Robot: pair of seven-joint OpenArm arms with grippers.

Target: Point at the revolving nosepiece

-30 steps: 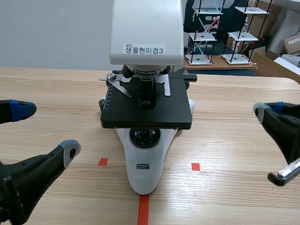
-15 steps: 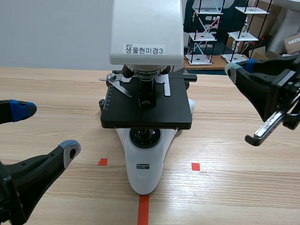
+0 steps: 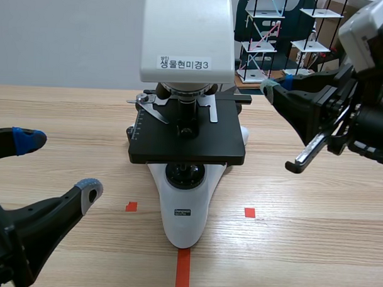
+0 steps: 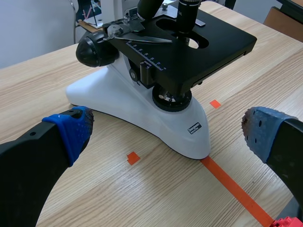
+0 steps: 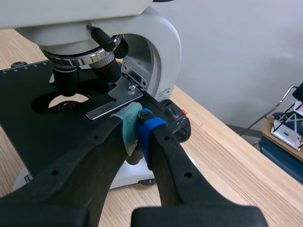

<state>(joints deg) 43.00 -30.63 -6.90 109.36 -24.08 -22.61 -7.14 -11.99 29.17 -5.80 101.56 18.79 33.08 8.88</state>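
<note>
The left tool (image 3: 58, 165) hangs low over the desk (image 3: 66, 114), fingers wide apart and holding nothing. At centre stands the white microscope (image 3: 184, 219). Its revolving nosepiece (image 5: 78, 58) sits under the head, above the black stage (image 3: 223, 144), and carries the objectives (image 5: 64, 78). It looks like rigid metal that turns on its mount, with fragile lenses; any hold belongs on the ribbed ring, though pointing needs none. The right tool (image 3: 272, 88), fingers pressed together on nothing, is raised near the stage's right rear corner. A cardboard box (image 3: 380, 54) behind hides its contents.
</note>
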